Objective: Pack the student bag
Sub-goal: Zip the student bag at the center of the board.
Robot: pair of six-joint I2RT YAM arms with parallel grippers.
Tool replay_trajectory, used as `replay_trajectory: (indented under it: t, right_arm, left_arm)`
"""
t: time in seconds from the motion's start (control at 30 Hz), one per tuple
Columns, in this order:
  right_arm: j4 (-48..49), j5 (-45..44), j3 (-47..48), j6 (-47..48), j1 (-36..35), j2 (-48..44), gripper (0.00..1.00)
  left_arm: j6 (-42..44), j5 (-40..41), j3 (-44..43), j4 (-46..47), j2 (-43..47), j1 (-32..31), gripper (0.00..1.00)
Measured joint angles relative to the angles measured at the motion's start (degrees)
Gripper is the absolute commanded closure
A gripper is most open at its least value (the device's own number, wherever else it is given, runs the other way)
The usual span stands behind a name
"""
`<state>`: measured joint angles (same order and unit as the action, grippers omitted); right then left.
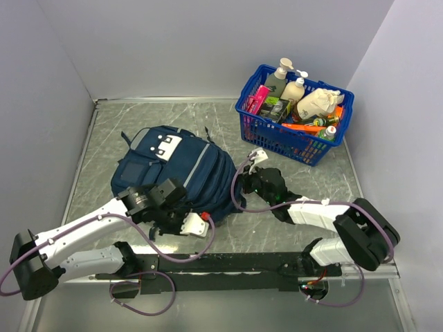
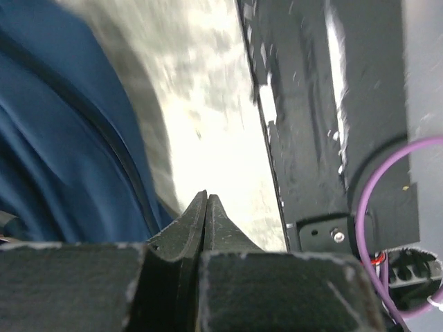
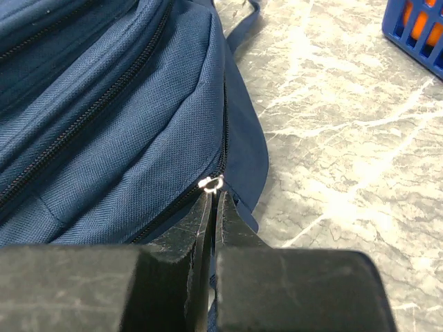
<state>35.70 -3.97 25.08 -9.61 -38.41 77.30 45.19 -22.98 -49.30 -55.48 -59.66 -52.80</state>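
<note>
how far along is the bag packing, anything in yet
Barely started. Done: nothing visibly packed; the basket is full and the bag lies zipped. In hand: the right tool is shut at the zip pull on the bag's side, seemingly pinching it to open. The left tool is shut beside the bag's near edge, holding nothing visible. Left: unzip, move the items in, close up.
</note>
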Motion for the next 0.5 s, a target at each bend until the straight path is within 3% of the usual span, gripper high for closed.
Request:
replay_trajectory:
  t: [0.13,0.2,0.23,0.27,0.47,0.5]
  right_arm:
    - [-1.2,2.6,-1.7,-1.4,-0.4,-3.8,1.0]
    - [-1.3,3.7,-3.4,-2.2,-1.7,-5.5,1.0]
    - [-1.2,4.4,-4.2,-2.7,-2.7,-5.9,1.0]
    - [-1.0,5.1,-4.8,-3.1,-3.4,-6.0,1.0]
    - [0.3,8.3,-7.5,-6.2,-5.3,-6.0,1.0]
    - [0.5,8.7,-7.5,-6.5,-5.3,-6.0,1.0]
  left_arm:
    - [-1.5,3.9,4.3,1.8,2.3,3.7,0.99]
    - [-3.7,6.4,4.9,5.2,3.6,6.0,0.82]
    - [-4.7,7.0,4.9,6.8,4.0,6.6,0.68]
    - [-5.9,7.3,4.9,8.8,4.3,7.2,0.36]
    - [-16.2,3.1,2.8,10.4,2.6,6.6,0.06]
    - [-17.7,2.7,1.9,10.6,1.8,6.0,0.05]
